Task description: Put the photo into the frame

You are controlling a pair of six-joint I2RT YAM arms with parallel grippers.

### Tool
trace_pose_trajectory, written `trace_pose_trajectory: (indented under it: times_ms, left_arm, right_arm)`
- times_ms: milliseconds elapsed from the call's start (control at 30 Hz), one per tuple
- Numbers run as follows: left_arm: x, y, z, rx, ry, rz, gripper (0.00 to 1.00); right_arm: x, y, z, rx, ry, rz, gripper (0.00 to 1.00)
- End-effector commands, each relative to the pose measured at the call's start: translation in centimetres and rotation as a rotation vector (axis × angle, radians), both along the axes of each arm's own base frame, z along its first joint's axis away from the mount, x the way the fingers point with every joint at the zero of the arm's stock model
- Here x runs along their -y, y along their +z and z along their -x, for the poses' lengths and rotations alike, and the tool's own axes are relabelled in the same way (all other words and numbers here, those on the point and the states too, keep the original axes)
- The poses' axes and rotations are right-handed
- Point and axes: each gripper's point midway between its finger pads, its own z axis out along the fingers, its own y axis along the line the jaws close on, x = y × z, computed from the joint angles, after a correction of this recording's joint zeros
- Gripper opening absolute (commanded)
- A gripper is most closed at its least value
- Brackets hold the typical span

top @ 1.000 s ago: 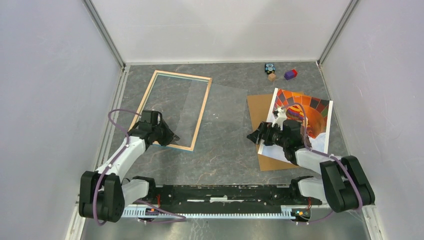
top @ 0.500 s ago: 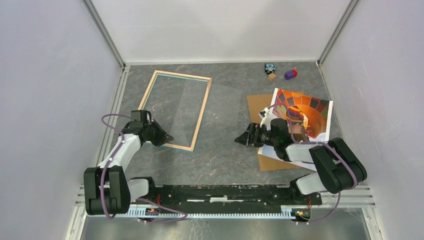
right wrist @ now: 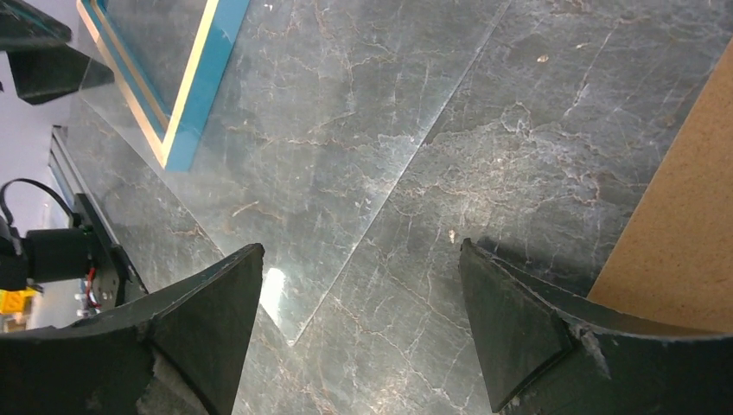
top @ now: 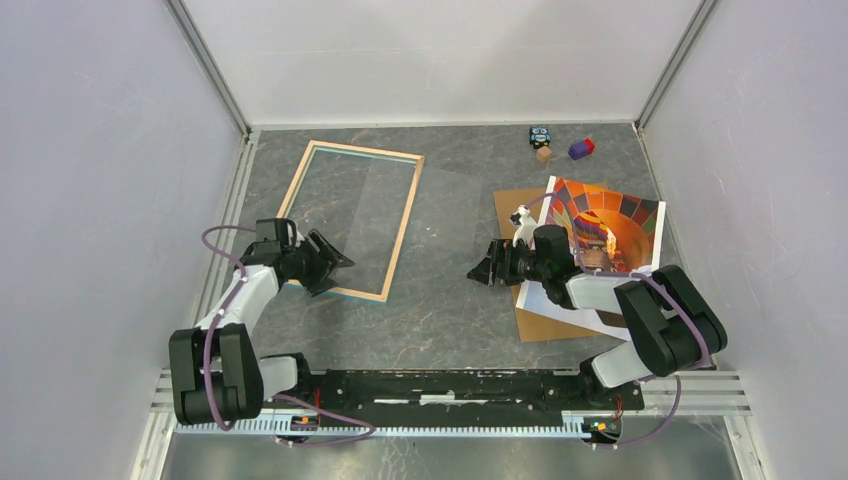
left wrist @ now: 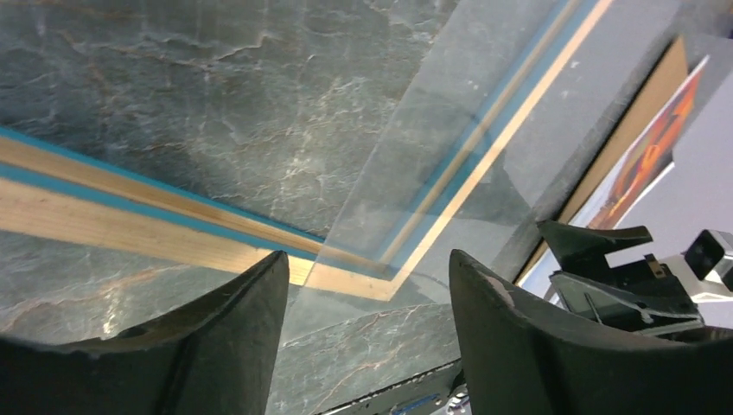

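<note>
Task barely begun, by our reading. The frame (top: 403, 228) lies flat on the left half of the table, pale wood up, blue showing along its inner edge in the left wrist view. The photo (top: 615, 225) lies well apart on the right, resting partly on a brown board (top: 512, 215), not yet lifted. We note both tools wide open and empty. The left gripper (top: 333, 268) hovers over the frame's near rail. The right gripper (top: 484, 268) hangs over bare table just left of the board's edge, which shows at the right of its wrist view. Left to do, we judge: pick up the photo, carry it across, lay it square inside the border. A clear pane (top: 440, 215) lies askew, overlapping the frame's right rail and reaching out toward the board. We think it wants seating or shifting first, since it half covers the opening. It is thin and flat, so likely hard to pinch. Far edge: a toy car (top: 541, 135), a wooden block (top: 543, 154) and a purple block (top: 581, 149), all out of the way.
</note>
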Motion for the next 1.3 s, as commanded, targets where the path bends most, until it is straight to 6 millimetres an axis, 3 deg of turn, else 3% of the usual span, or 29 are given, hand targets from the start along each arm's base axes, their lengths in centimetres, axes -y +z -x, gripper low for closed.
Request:
trace_pose_trajectory:
  times_ms: [0, 100, 233, 300, 433, 500, 567, 700, 833, 1033, 1133, 1267]
  left_arm:
    - [0.7, 2.5, -2.1, 0.132, -0.071, 0.051, 0.80]
    - [-1.5, 2.6, -2.1, 0.072, -0.035, -0.074, 0.98]
    - [-6.4, 3.5, -1.8, -0.036, 0.063, -0.337, 1.00]
    - [-7.4, 4.8, -2.9, 0.000, 0.076, -0.389, 1.00]
    - [-6.0, 5.7, -7.3, 0.069, -0.039, -0.320, 1.00]
    - [-3.7, 5.7, -9.8, 0.103, -0.153, -0.196, 1.00]
    - [-1.9, 5.1, -11.9, 0.118, -0.241, -0.084, 1.00]
    - [-1.1, 2.9, -14.3, 0.111, -0.278, -0.017, 1.00]
    - [1.9, 1.3, -14.6, 0.129, -0.339, 0.086, 0.96]
    - [3.2, -0.8, -14.3, 0.105, -0.396, 0.143, 0.84]
    - [3.8, -1.6, -14.4, 0.082, -0.409, 0.192, 0.69]
    - [6.1, -2.0, -14.1, 0.085, -0.451, 0.253, 0.47]
  right_arm:
    - [0.8, -1.5, -0.1, 0.011, 0.020, 0.097, 0.89]
    - [0.8, -1.7, 0.0, 0.013, 0.034, 0.101, 0.89]
    - [1.0, -2.1, 0.3, 0.013, 0.045, 0.113, 0.89]
    - [1.3, -2.4, 0.4, 0.020, 0.045, 0.131, 0.89]
    - [1.3, -2.1, 0.7, 0.049, 0.063, 0.132, 0.89]
    - [1.4, -2.0, 0.8, 0.064, 0.068, 0.136, 0.89]
    - [1.5, -1.8, 0.9, 0.075, 0.070, 0.136, 0.89]
    - [1.8, -1.8, 0.8, 0.083, 0.066, 0.152, 0.89]
    - [1.8, -1.8, 0.8, 0.089, 0.067, 0.154, 0.89]
    - [1.6, -1.8, 1.0, 0.083, 0.075, 0.143, 0.89]
    - [1.6, -1.5, 0.9, 0.095, 0.075, 0.141, 0.89]
    - [2.1, -1.2, 0.6, 0.119, 0.056, 0.166, 0.89]
